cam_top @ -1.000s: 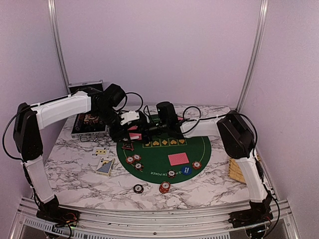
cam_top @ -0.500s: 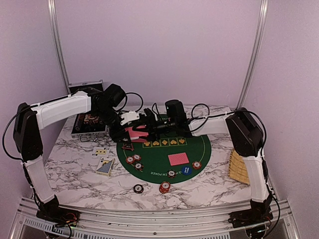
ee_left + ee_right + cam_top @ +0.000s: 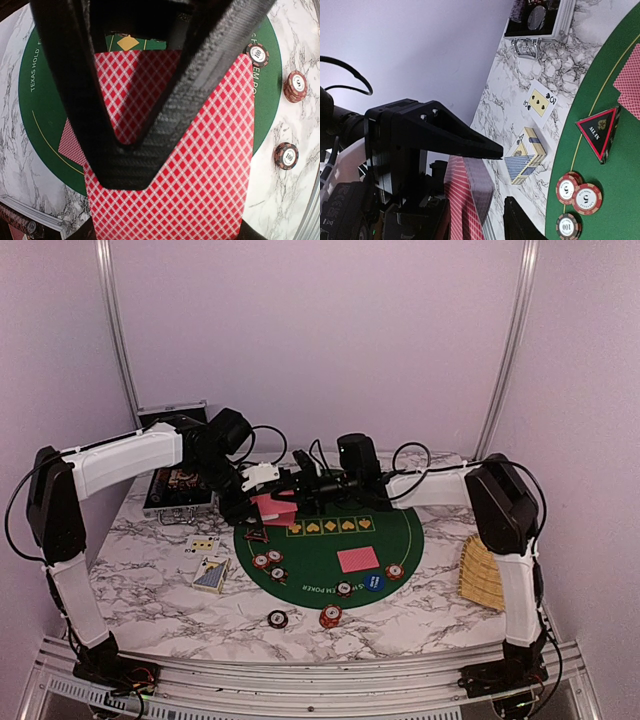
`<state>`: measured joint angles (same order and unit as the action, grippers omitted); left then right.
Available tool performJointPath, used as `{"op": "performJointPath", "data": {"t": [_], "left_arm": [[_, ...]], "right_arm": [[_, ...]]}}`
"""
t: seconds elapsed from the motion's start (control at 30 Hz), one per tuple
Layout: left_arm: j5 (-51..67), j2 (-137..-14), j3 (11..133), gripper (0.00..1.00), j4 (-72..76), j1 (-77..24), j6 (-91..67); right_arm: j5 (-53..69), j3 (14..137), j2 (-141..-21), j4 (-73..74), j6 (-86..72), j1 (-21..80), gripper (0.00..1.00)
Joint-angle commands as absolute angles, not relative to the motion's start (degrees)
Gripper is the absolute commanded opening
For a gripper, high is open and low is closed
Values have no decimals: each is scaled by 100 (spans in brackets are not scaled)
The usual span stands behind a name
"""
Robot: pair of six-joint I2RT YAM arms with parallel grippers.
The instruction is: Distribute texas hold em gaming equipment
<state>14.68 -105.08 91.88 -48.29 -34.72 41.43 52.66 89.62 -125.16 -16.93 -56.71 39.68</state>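
Observation:
My left gripper [image 3: 262, 502] is shut on a deck of red-backed playing cards [image 3: 210, 165], held above the far left of the green felt mat [image 3: 400, 530]; one black finger [image 3: 125, 150] lies across the deck's back. My right gripper [image 3: 505, 175] reaches in from the right. Its jaws are open, one on each side of the deck's edge [image 3: 467, 200], with a gap showing. Several red-backed cards lie face down on the mat. Poker chips [image 3: 268, 562], a blue chip [image 3: 374, 583] and a dark triangular marker [image 3: 599, 132] sit on the felt.
A silver case [image 3: 175, 485] stands open at the back left. A card box [image 3: 211, 574] and a face-up card [image 3: 204, 543] lie left of the mat. Two chip stacks [image 3: 331, 616] sit on the marble near the front. A wicker tray [image 3: 482, 575] is at the right.
My right gripper has moved slightly right and its jaws have narrowed. The left gripper has stayed in place with the deck.

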Motion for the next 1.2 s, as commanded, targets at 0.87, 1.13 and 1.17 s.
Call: {"op": "performJointPath", "data": {"t": [0.87, 1.13, 1.17], "left_arm": [[1421, -10441, 9334, 0, -4861, -3472, 4194], [1424, -10415, 9299, 0, -4867, -3472, 4204], [1438, -10411, 9291, 0, -4868, -3472, 4209]], "right_arm": [[5338, 7937, -11219, -691, -4905, 3415, 0], [5220, 7187, -10867, 410, -3992, 2862, 0], [5199, 7107, -10881, 558, -3831, 2803, 0]]}}
